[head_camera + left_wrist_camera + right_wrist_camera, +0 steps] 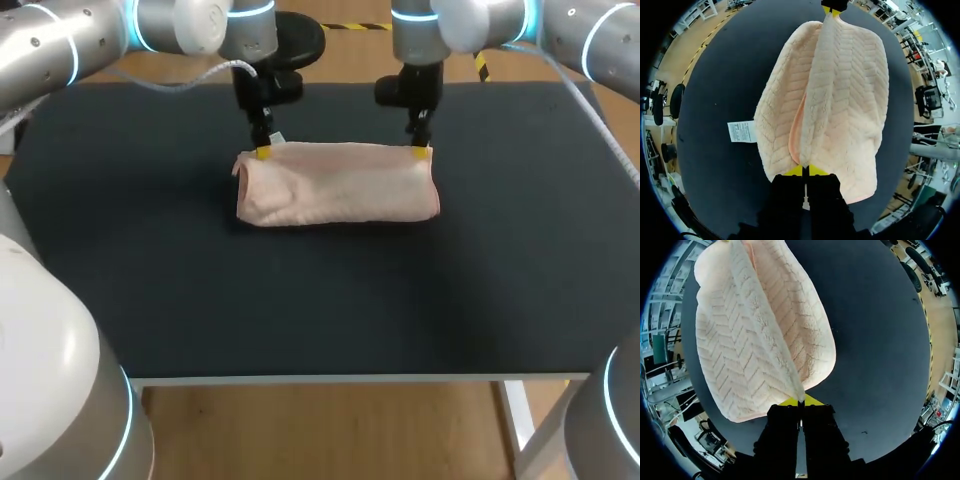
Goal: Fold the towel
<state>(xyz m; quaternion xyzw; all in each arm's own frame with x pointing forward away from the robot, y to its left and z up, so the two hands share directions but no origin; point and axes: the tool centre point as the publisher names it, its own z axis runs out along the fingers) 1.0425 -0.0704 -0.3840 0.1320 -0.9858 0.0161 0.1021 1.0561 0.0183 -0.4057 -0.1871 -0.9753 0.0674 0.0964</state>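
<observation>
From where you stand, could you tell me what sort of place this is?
Probably a robot lab bench: a black table, with my left gripper and right gripper each shut on a pink towel.

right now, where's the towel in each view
Head view: the towel lies mid-table, its far edge pinched by the left gripper and the right gripper.
Left wrist view: it stretches ahead from the left gripper to the right gripper.
Right wrist view: it stretches ahead from the right gripper.
Shared landmark: the raised ridge running between the grippers.
</observation>
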